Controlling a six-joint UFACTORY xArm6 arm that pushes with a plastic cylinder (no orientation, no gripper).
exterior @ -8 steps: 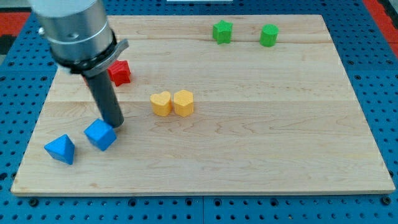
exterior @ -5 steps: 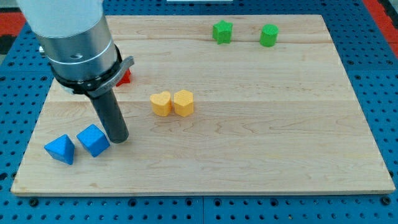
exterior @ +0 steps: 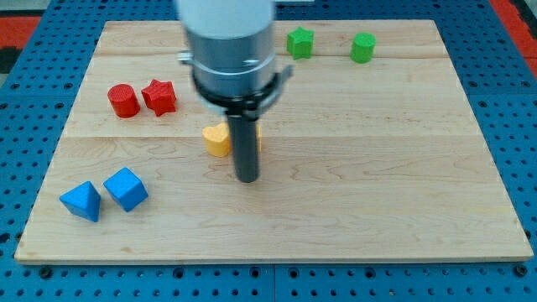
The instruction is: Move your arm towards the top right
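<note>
No claw here to open or close — the arm ends in a plain rod holding nothing, and my tip [exterior: 247, 178] rests on the tabletop [exterior: 377, 184] a little left of centre, just below the yellow pair. The task's thing is the arm itself: stiff and sliding, there's nothing to take hold of, though the small blocks look light enough to skid at a touch. The yellow heart [exterior: 216, 139] shows beside the rod; the second yellow block [exterior: 258, 134] is almost wholly hidden behind it, shape unreadable. Toward the upper right sit a green star [exterior: 299, 41] and green block [exterior: 362, 47]. Red cylinder [exterior: 123, 101] and red star [exterior: 159, 96] lie upper left, two blue blocks [exterior: 105, 195] lower left — well apart from the tip.
</note>
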